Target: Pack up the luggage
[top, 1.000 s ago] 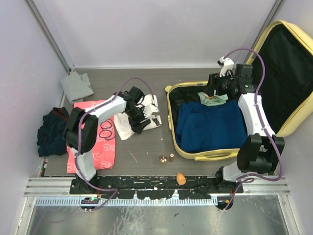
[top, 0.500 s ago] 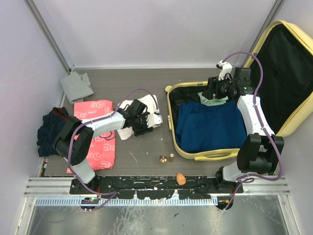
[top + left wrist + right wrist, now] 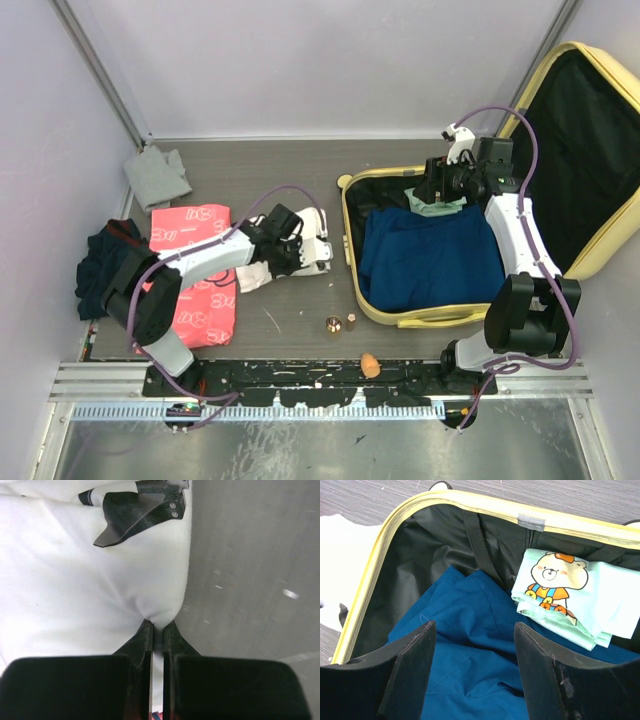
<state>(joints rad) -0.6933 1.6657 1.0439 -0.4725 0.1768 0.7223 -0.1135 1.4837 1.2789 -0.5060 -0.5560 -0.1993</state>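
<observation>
The luggage [image 3: 349, 250] lies open on the right of the table, its pale yellow lid [image 3: 600, 130] propped up. A blue garment [image 3: 430, 260] fills its tray, and a folded mint shirt with a bear print [image 3: 437, 205] rests at the back. My right gripper [image 3: 437, 185] hovers open above them, over the blue garment [image 3: 470, 645], with the mint shirt [image 3: 570, 595] beyond its right finger and the luggage rim [image 3: 470, 502] ahead. My left gripper [image 3: 300, 250] is shut on the edge of a white garment [image 3: 75, 580] beside the luggage, pinching a fold [image 3: 156, 625].
A pink printed garment [image 3: 195, 290], a dark navy pile [image 3: 105, 265] and a grey cloth [image 3: 158, 175] lie on the left. Two small copper-coloured pieces [image 3: 333, 324] and an orange lump [image 3: 369, 364] sit near the front edge. Walls enclose the table.
My left gripper slid across the white garment toward its near right edge and shut on the fabric. The right gripper barely moved, staying open.
</observation>
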